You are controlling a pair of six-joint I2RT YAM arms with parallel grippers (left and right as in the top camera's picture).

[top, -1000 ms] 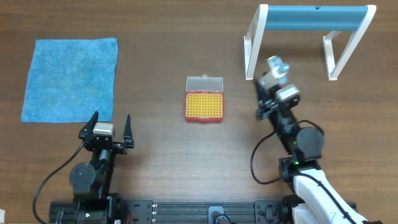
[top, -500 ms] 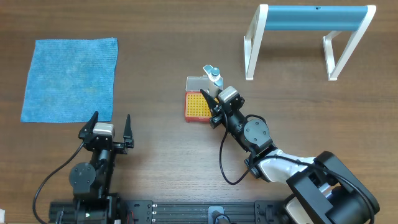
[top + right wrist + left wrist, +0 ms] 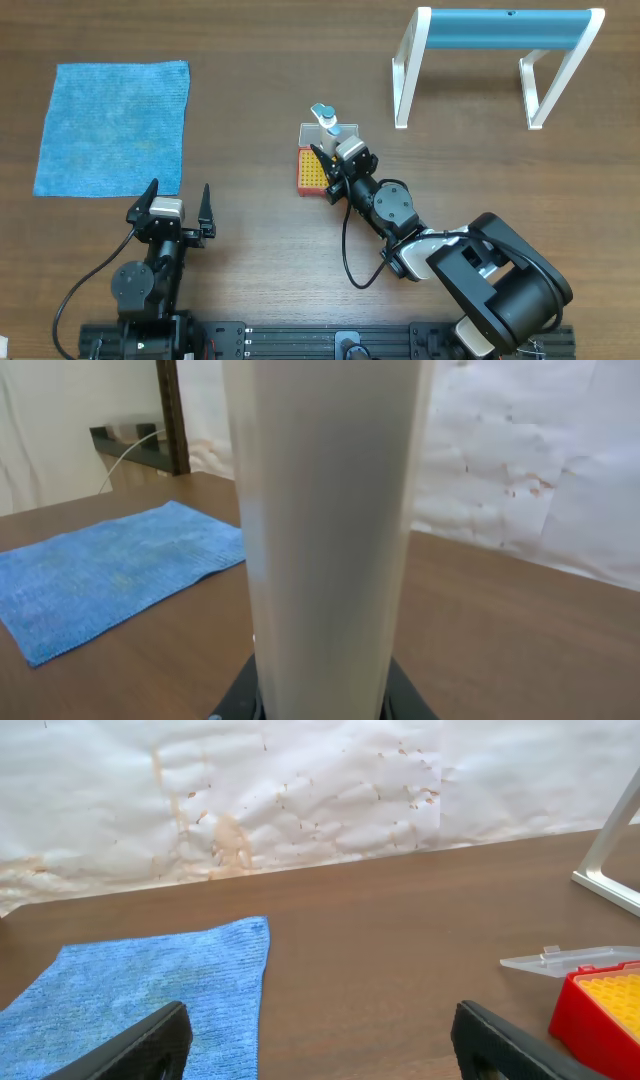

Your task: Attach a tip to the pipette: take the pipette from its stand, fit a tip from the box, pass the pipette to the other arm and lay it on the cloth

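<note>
Right arm stands at the right base and reaches leftward across the middle of the brown wooden table (image 3: 250, 260). The right gripper (image 3: 336, 157) is clamped on a white pipette with a grey-blue cap (image 3: 323, 114), which sits in the gripper's own grasp and stands up from between its fingers. In the right wrist view the pipette's pale barrel (image 3: 325, 530) rises straight out of the dark gripper base, close to the lens. From above, gripper and pipette sit over the right part of the red tip box with its yellow tip rack (image 3: 311, 171); whether the pipette's lower end touches the rack cannot be told. The box's clear hinged lid (image 3: 322, 130) lies open on the far side. The white-legged stand with a blue crossbar (image 3: 500, 30) sits at far right, well apart from the pipette. The blue woven cloth (image 3: 112, 128) lies flat at far left. The left gripper (image 3: 178, 190) is at near left, just near of the cloth's near-right corner, fingers (image 3: 140, 1045) spread wide with nothing between them; its wrist view looks over the cloth (image 3: 150, 990) toward the tip box (image 3: 605, 1010).
</note>
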